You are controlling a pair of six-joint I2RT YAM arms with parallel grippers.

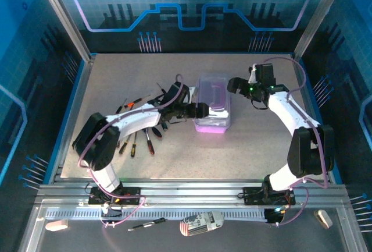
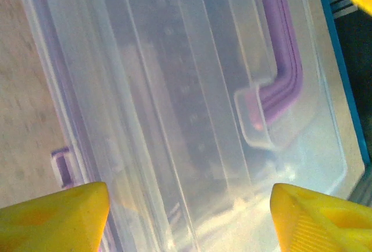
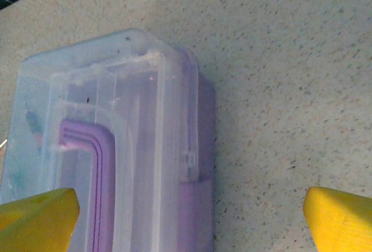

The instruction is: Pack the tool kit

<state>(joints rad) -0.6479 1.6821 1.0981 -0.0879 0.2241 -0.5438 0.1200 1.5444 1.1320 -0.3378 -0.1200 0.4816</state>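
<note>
Tool kit [image 1: 213,103]: lid shut, on counter [image 1: 261,147]. Screwdrivers [image 1: 142,141]: loose nearby, not yet packed. Left hand [image 2: 189,205], right hand [image 3: 192,205]: spread wide, empty.

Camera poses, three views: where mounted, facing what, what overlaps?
Top external: above and behind the arms, looking down on the table; both arms, tool kit, screwdrivers.
Left wrist: on left arm, facing the kit's clear lid; left gripper at bottom.
Right wrist: on right arm, facing the kit's end and table; right gripper at bottom.
Shared: tool kit in all three.
</note>
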